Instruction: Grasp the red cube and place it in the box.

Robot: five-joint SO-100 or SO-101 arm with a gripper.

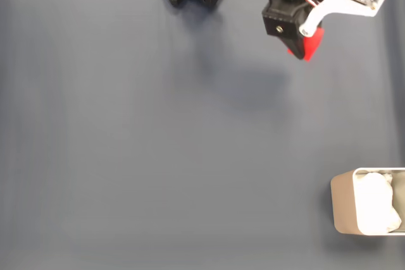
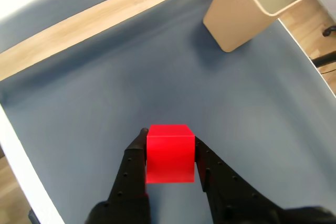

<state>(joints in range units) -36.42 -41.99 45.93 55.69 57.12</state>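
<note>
Wrist view: red cube [image 2: 169,153] between claw [image 2: 170,150] fingers.

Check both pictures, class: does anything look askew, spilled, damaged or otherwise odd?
Nothing stands out. The gripper holds the red cube squarely above the grey mat, and the box stands upright and undamaged.

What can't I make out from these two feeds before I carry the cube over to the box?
- Box, fixed view: its right side is cut off by the frame edge; a white lumpy object covers part of the floor.
- Box, wrist view: top edge clips the far rim.
- Red cube, fixed view: mostly hidden under the arm.
- Pincer, wrist view: the cube hides the pad contact, and its height above the mat is unclear.
</note>
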